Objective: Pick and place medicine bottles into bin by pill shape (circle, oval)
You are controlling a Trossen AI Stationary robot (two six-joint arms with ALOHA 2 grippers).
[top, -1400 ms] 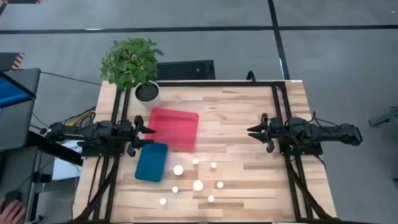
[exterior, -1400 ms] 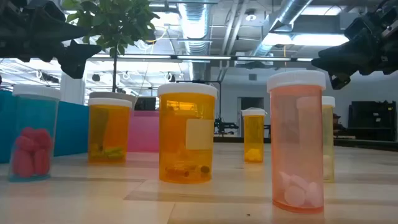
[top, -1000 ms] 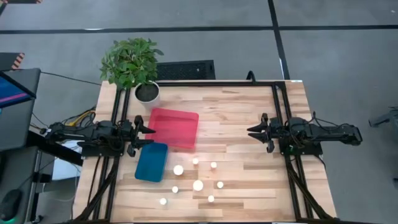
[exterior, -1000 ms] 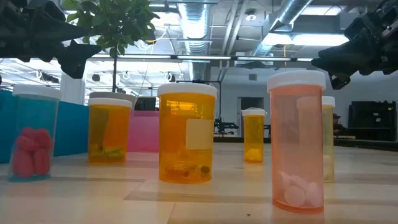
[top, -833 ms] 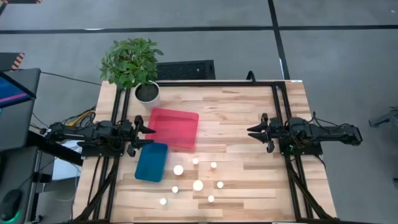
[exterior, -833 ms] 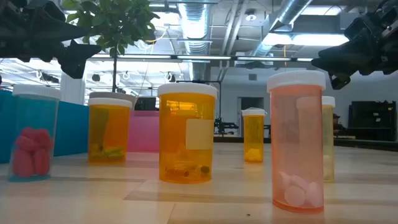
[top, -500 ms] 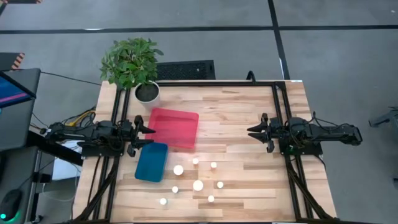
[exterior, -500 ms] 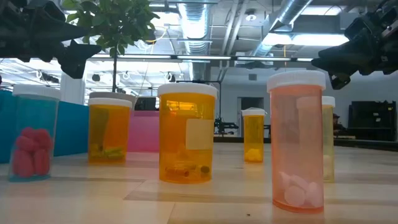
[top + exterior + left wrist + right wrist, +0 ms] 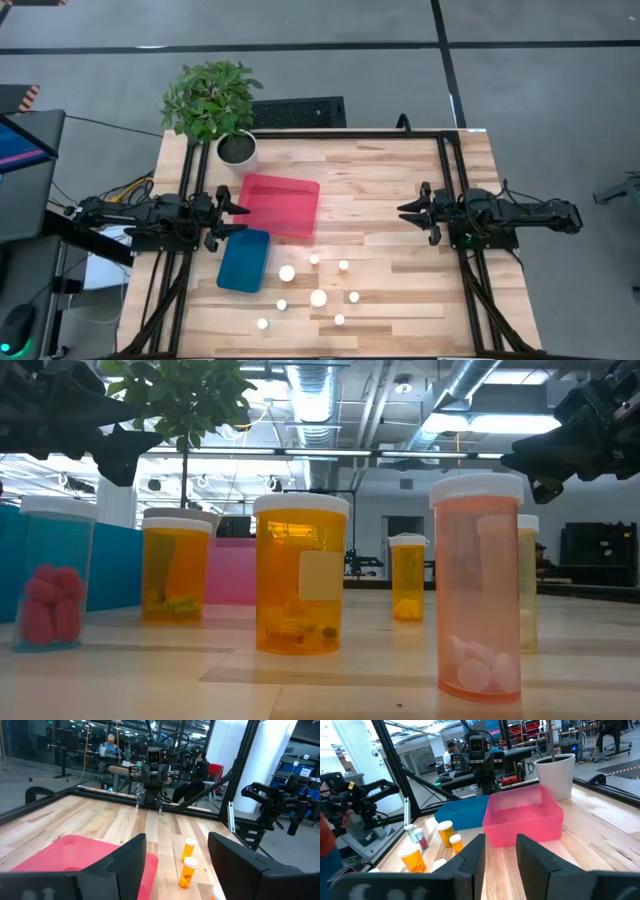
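Note:
Several small white-capped medicine bottles stand upright on their bases near the table's near edge, among them a larger one [image 9: 287, 273] and another [image 9: 318, 298]. In the low view they show as orange bottles [image 9: 300, 574], a pinkish one [image 9: 477, 588] and a blue one [image 9: 55, 572]. My left gripper [image 9: 243, 219] is open and empty at the table's left, above the gap between the pink bin [image 9: 279, 206] and the blue bin [image 9: 243, 260]. My right gripper [image 9: 404, 211] is open and empty at the table's right.
A potted plant [image 9: 212, 103] stands at the far left corner. A black frame [image 9: 448, 170] runs along the table's far and side edges. People sit in the room beyond the table in the left wrist view [image 9: 200, 767].

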